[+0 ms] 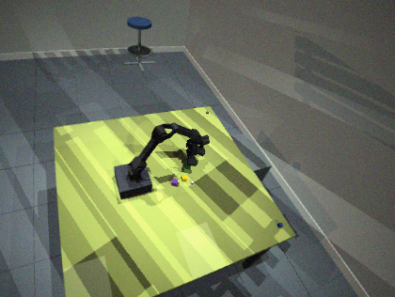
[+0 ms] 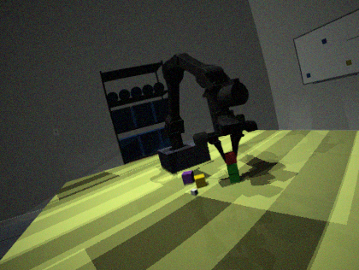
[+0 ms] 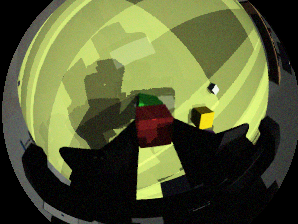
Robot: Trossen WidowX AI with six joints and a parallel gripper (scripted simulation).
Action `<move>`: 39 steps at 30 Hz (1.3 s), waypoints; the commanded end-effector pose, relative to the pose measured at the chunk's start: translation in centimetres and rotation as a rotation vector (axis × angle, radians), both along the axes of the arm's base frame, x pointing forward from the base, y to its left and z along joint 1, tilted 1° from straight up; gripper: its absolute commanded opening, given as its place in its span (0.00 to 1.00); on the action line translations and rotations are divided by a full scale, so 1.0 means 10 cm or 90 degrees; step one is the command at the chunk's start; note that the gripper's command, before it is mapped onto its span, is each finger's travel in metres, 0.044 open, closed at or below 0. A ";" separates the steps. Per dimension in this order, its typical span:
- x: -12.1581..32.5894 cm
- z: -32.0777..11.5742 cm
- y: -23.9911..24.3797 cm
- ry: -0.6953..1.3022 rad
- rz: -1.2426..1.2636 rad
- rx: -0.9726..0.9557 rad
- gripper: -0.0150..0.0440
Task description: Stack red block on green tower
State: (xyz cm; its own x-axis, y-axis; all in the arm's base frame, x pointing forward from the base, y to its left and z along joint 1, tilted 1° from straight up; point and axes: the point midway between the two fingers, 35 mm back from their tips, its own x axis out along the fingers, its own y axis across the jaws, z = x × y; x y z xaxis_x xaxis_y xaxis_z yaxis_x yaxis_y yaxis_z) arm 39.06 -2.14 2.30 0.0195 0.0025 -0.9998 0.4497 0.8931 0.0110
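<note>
The red block (image 2: 231,157) (image 3: 154,126) is held between the fingertips of my gripper (image 2: 231,159) (image 1: 190,164) (image 3: 152,121), which is shut on it and points down. The green tower (image 2: 233,173) (image 1: 187,167) (image 3: 148,100) stands upright directly below the red block in the exterior view. No clear gap shows between them there, but I cannot tell for certain that they touch. In the wrist view the red block covers most of the tower, and only a green part shows past its far edge.
A yellow block (image 2: 199,180) (image 1: 184,178) (image 3: 204,118) and a purple block (image 2: 187,177) (image 1: 174,182) lie beside the tower, on the arm base's side. A small white-and-dark cube (image 2: 194,192) (image 1: 192,182) (image 3: 214,89) lies near the yellow one. A blue block (image 1: 280,225) lies near a far table corner.
</note>
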 end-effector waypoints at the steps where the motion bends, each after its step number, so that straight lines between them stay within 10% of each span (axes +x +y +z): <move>1: 0.00 -0.01 0.00 0.001 0.002 -0.002 0.25; 16: 0.00 0.03 0.00 0.001 0.002 -0.002 0.25; 33: 0.00 -0.01 0.00 0.001 0.000 0.000 1.00; 39: 0.00 -0.01 0.00 0.001 0.000 0.000 1.00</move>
State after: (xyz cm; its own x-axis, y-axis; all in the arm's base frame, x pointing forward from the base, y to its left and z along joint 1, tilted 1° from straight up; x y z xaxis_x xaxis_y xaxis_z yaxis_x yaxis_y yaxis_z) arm 39.05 -2.14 2.30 0.0185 0.0023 -0.9998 0.4495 0.8932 0.0104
